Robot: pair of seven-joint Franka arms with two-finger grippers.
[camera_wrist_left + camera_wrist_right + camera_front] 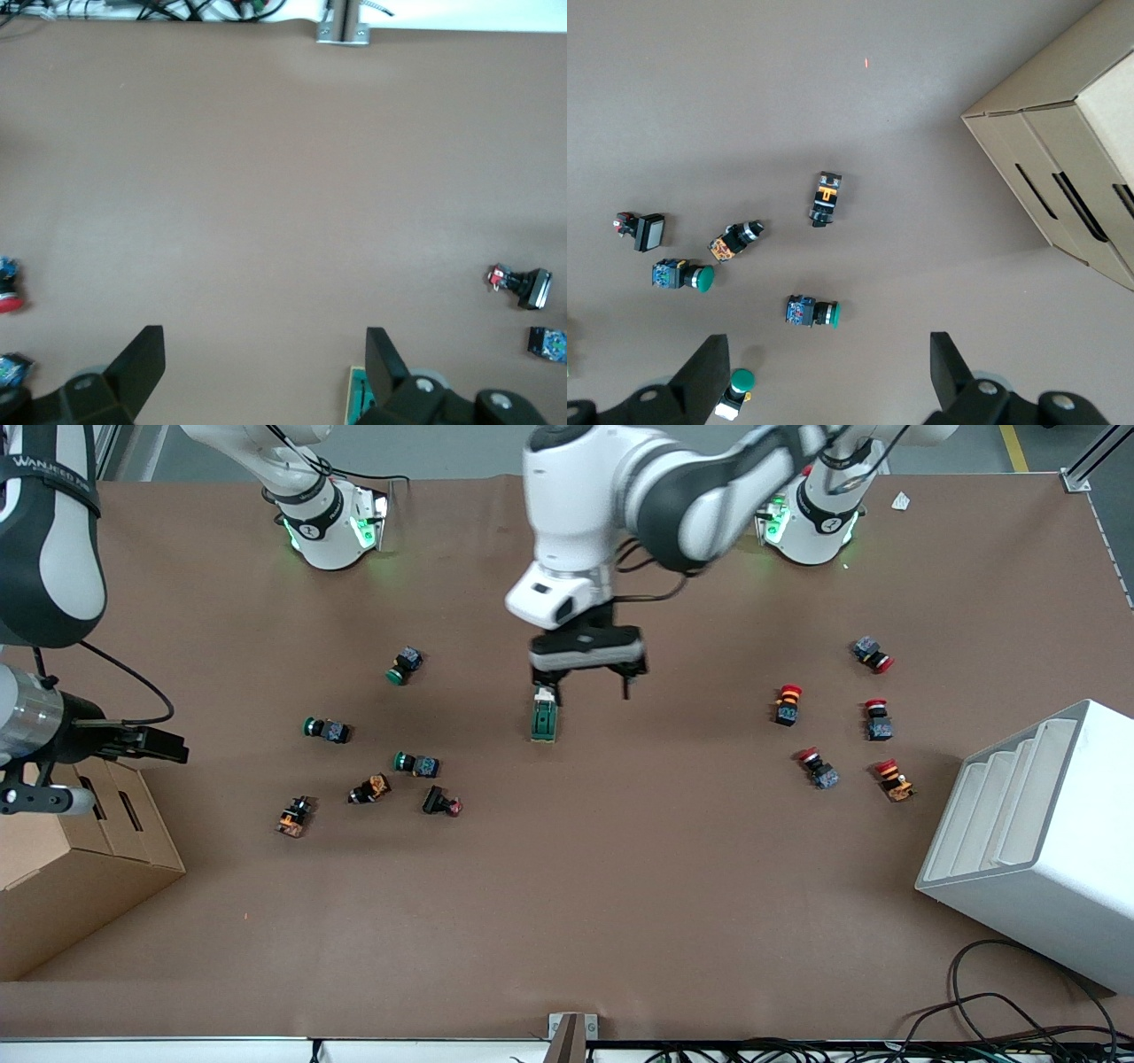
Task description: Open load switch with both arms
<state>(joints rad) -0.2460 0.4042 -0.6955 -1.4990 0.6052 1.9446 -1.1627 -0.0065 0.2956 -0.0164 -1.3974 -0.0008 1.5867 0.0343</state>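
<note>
The load switch (543, 720), a dark green block with a cream piece at one end, lies at the middle of the table. My left gripper (585, 688) hangs open well above it. One of its fingers (545, 692) is over the switch's cream end, and the other finger is over bare table. In the left wrist view the switch (358, 397) shows only as a green strip beside one finger of the left gripper (263, 356). My right gripper (174, 745) is open and holds nothing, up over the cardboard box's edge at the right arm's end. In its wrist view one finger of the right gripper (828, 365) is beside a green button.
Green-capped buttons (406, 664) and orange and black ones (370, 788) lie scattered toward the right arm's end. Red-capped buttons (787, 704) lie toward the left arm's end. A white rack (1036, 841) and a cardboard box (80, 859) stand at the table's two ends. Cables (1001, 1010) run along the front edge.
</note>
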